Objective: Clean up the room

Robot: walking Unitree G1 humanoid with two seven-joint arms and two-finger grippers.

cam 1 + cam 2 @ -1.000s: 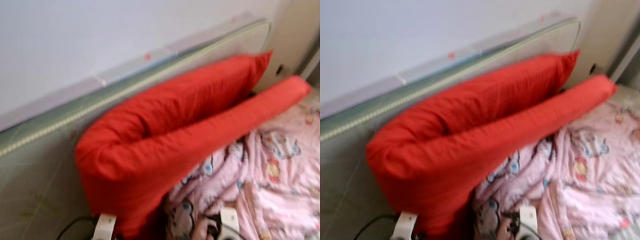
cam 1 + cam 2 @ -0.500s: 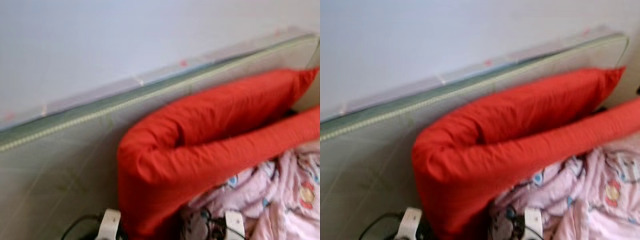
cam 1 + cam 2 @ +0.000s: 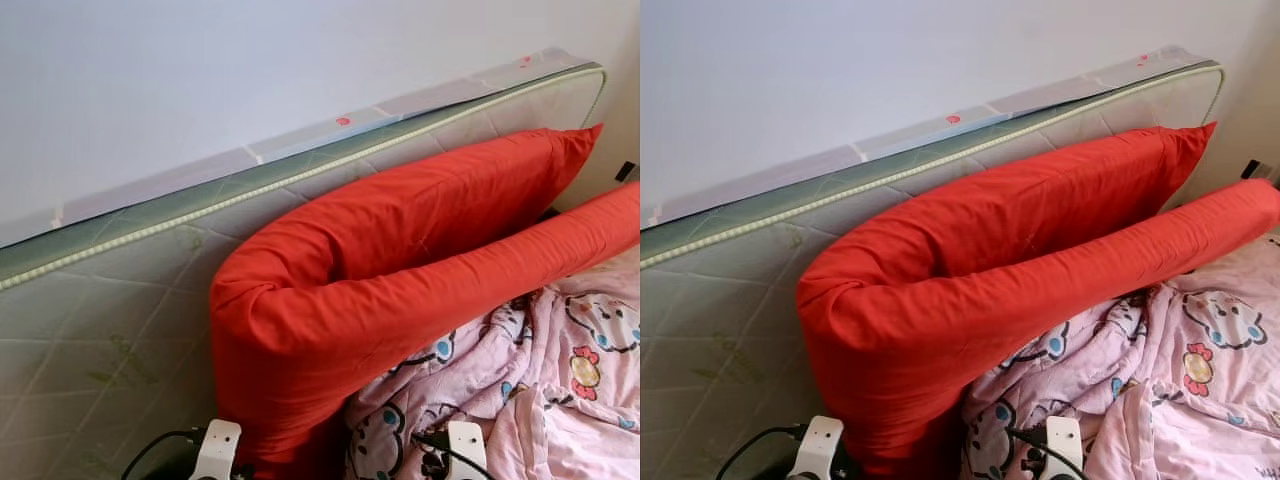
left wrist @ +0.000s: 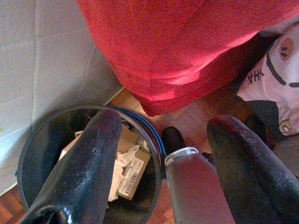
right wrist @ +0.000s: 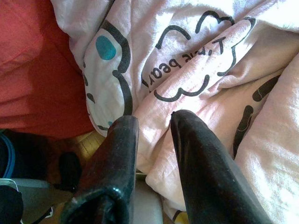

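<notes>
Overhead, red pillow [image 3: 400, 270], upright mattress [image 3: 110, 300], pink quilt [image 3: 560, 390]

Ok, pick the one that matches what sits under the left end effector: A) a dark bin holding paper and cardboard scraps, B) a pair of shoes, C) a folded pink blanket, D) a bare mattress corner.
A: the left wrist view looks past the left end effector, fingers apart, into a dark round bin with crumpled paper and a barcoded carton inside, beside the red cushion.

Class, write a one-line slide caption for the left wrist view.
Open left gripper above a black bin of paper scraps, beside a red pillow.
</notes>
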